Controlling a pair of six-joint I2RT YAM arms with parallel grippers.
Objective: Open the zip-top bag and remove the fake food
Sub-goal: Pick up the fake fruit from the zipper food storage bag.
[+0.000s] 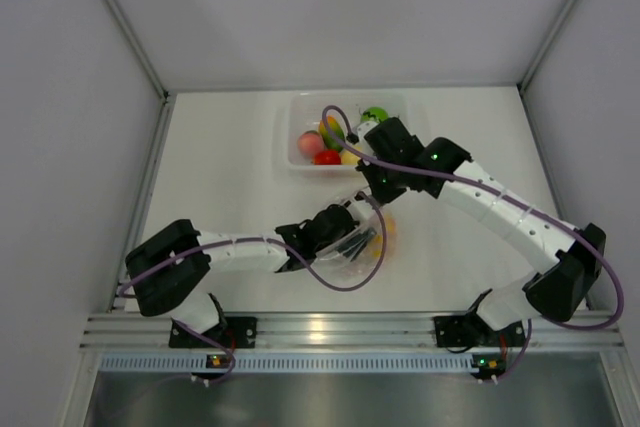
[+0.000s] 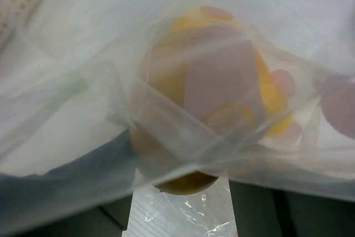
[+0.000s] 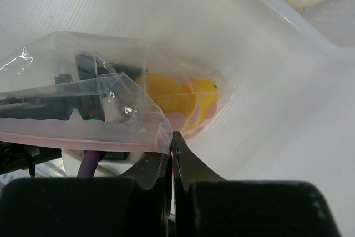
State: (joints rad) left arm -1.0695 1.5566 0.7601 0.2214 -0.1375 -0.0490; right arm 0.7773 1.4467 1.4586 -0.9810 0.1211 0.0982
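The zip-top bag (image 1: 352,259) lies mid-table, its pink zip strip (image 3: 66,137) running to my right gripper (image 3: 172,137), which is shut on the strip's corner. My left gripper (image 1: 360,239) reaches into the bag from the left. In the left wrist view crinkled film (image 2: 94,87) covers most of the picture, and a yellow-orange piece of fake food (image 2: 222,81) fills the gap between the dark fingers (image 2: 55,192); the fingertips are hidden. The same yellow piece (image 3: 172,98) shows through the bag in the right wrist view.
A rigid clear tub (image 1: 284,137) stands behind the bag with several pieces of fake food in it, among them red (image 1: 326,157), pink (image 1: 310,142) and green (image 1: 377,114). Its rim (image 3: 288,15) crosses the right wrist view. White walls close in the table on three sides.
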